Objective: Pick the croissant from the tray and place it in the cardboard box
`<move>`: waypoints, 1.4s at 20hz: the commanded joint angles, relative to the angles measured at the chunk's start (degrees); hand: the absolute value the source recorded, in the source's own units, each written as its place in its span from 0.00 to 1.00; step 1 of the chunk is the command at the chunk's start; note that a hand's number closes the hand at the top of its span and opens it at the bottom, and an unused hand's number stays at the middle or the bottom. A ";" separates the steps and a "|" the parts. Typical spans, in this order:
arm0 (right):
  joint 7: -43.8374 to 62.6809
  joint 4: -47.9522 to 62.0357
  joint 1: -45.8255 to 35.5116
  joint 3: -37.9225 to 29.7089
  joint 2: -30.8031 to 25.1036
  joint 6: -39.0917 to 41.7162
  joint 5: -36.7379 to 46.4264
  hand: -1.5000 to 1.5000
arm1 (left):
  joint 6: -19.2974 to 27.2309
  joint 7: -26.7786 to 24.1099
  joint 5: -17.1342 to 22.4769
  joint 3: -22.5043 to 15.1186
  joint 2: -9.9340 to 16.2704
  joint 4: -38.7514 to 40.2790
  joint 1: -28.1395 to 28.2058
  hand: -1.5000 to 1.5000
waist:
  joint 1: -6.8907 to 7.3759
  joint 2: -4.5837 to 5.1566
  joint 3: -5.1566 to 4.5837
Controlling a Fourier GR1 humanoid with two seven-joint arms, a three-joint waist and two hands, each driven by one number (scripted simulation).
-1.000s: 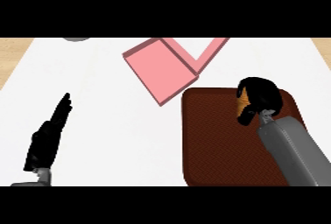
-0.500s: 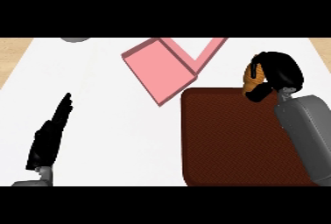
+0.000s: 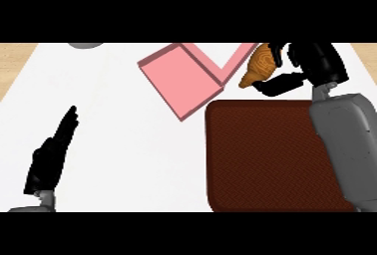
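Your right hand has lifted off the tray and swung toward the cardboard box, fingers curled round the croissant, now held just beside the box's right flap. Release here and it likely lands outside the box. Left hand rests open, lower left.

Below the right hand, the dark brown tray looks finely woven and matt; the white desk smooth; the croissant flaky, golden.
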 commanded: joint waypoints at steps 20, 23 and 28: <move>2.05 42.53 -35.57 -4.42 14.52 -8.43 3.58 1.00 | -1.31 0.32 -2.14 -1.19 -2.24 -1.07 -1.83 0.50 | 2.35 0.86 -0.04; 1.38 49.51 -36.34 -4.19 16.48 -12.31 5.52 1.00 | -1.18 1.26 -2.09 -1.09 -2.83 1.25 -4.15 0.50 | 3.26 1.46 -0.08; 0.55 57.47 -38.29 -5.37 16.25 -14.05 5.72 1.00 | -0.51 0.87 -2.77 -1.13 -3.27 0.98 -4.48 0.50 | 3.64 1.68 -0.08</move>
